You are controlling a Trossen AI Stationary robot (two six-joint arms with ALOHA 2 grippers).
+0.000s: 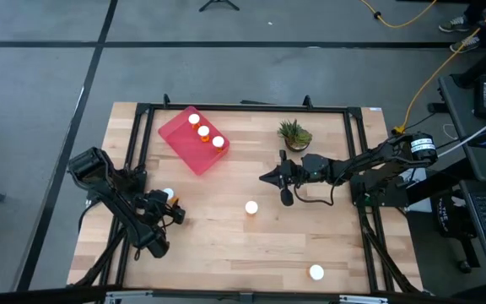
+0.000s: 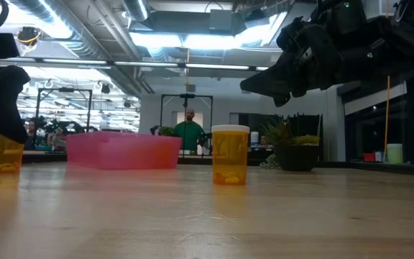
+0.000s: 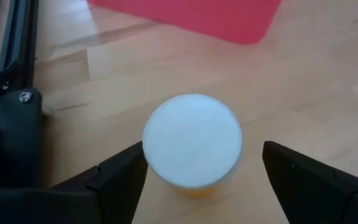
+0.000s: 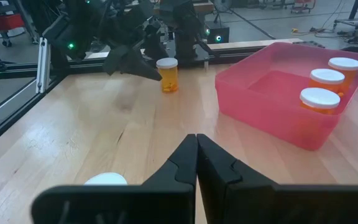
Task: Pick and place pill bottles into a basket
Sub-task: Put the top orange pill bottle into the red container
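We are holding our left gripper (image 3: 194, 180) wide open around an upright pill bottle (image 3: 192, 140) near the basket (image 3: 191, 17), not squeezing it yet.

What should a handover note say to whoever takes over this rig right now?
Left end effector: open, poised over a pill bottle standing near the table's left side, one finger either side of its white cap, not yet gripping.
Right end effector: shut, empty, hovering mid-table beside the potted plant.
Done: three bottles stand in the red basket.
Left: the bottle under the left end effector, one at table centre, one near the front edge.
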